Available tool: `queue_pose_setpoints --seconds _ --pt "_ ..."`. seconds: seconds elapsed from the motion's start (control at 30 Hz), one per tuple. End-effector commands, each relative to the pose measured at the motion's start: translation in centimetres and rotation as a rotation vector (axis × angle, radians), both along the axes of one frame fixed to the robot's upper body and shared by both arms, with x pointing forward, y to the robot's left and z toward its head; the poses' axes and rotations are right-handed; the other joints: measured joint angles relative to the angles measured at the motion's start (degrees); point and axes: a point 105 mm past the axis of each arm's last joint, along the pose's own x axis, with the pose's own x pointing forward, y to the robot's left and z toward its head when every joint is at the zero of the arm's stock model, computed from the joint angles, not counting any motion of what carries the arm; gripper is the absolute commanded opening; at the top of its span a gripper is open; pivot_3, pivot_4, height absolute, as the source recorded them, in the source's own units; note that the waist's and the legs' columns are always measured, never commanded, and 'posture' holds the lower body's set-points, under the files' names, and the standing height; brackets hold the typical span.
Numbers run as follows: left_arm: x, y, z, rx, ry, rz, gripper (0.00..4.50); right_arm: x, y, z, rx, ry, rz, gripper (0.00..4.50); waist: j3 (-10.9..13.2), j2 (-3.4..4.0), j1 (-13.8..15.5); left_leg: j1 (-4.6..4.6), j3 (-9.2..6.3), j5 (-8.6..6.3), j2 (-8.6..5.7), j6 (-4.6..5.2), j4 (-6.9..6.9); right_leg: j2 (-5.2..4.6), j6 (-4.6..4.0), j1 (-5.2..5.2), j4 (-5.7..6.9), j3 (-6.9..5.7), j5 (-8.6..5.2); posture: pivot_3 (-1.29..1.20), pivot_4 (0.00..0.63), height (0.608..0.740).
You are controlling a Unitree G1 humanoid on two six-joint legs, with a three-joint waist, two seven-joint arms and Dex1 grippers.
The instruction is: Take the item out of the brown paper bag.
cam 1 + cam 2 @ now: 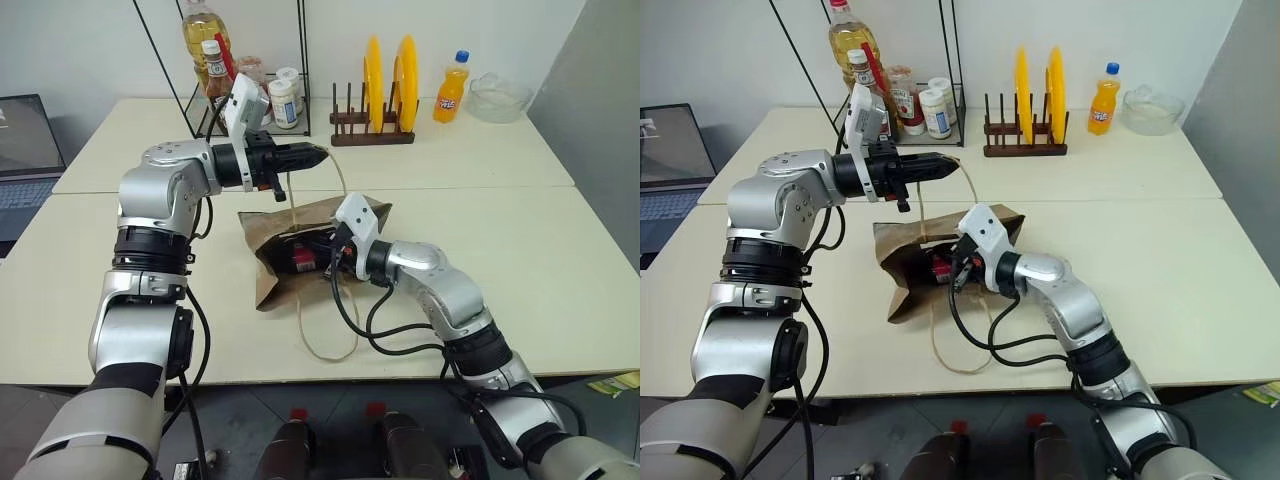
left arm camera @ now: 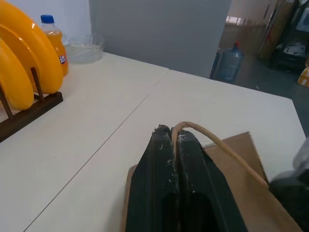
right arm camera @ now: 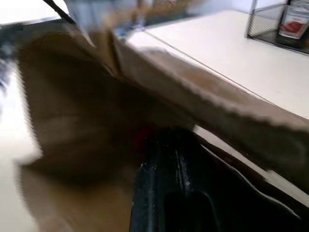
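Cream table (image 1: 560, 260): right gripper (image 1: 322, 258), closed inside brown paper bag (image 1: 270, 282), just beside the item (image 1: 303, 259); left gripper (image 1: 318, 155) is clamped on cord handle (image 2: 222, 147) above

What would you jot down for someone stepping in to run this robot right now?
Left gripper: shut on the thin tan cord handle, holding the creased brown paper bag open on the cream table.
Right gripper: shut, reaching inside the bag's mouth beside the small red and dark item; whether it grips the item cannot be seen.
Done: bag held open, right arm in.
Left: bring the item out of the bag.
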Motion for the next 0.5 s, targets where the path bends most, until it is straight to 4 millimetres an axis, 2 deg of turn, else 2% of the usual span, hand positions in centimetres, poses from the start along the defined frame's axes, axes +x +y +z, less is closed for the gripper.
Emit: queue_pose_setpoints --seconds 0.03,0.07,0.17,0.4,0.5 --pt "-0.4 -0.1 1.5 -0.024 -0.059 -0.010 0.00 1.1 -0.1 -0.1 -0.161 -0.196 -0.047 0.01 0.0 0.00 0.0 0.01 0.01 0.00 0.01 0.00 0.00 0.00 0.00 0.00 0.00 0.00 0.00 0.00 0.150 0.740" --pt "-0.4 -0.1 1.5 -0.024 -0.059 -0.009 0.00 1.2 -0.2 -0.3 -0.208 -0.247 -0.042 0.01 0.0 0.00 -0.1 0.01 0.02 0.00 0.00 0.00 0.00 0.00 0.00 0.00 0.01 0.00 0.00 0.00 0.150 0.740" --pt "-0.3 -0.1 1.4 -0.023 -0.060 -0.007 0.00 0.9 0.1 -0.6 -0.265 -0.303 0.003 0.46 0.0 0.00 -0.2 0.00 0.03 0.00 0.00 -0.01 0.01 0.00 0.00 0.00 0.00 0.00 0.00 0.00 0.150 0.740" --pt "-0.3 -0.2 1.6 -0.024 -0.064 -0.009 0.00 0.5 0.0 -1.7 -0.403 -0.357 0.088 2.90 0.0 0.00 -0.3 0.00 0.03 0.01 0.01 -0.01 0.02 0.00 0.00 0.00 0.01 0.01 0.00 0.00 0.150 0.740" --pt "-0.3 -0.3 1.6 -0.026 -0.064 -0.010 0.00 1.1 -0.3 -2.6 -0.498 -0.379 0.095 3.97 0.0 0.00 -0.3 0.01 0.03 0.01 0.01 -0.01 0.02 0.00 0.00 0.00 0.01 0.01 0.00 0.00 0.150 0.740"
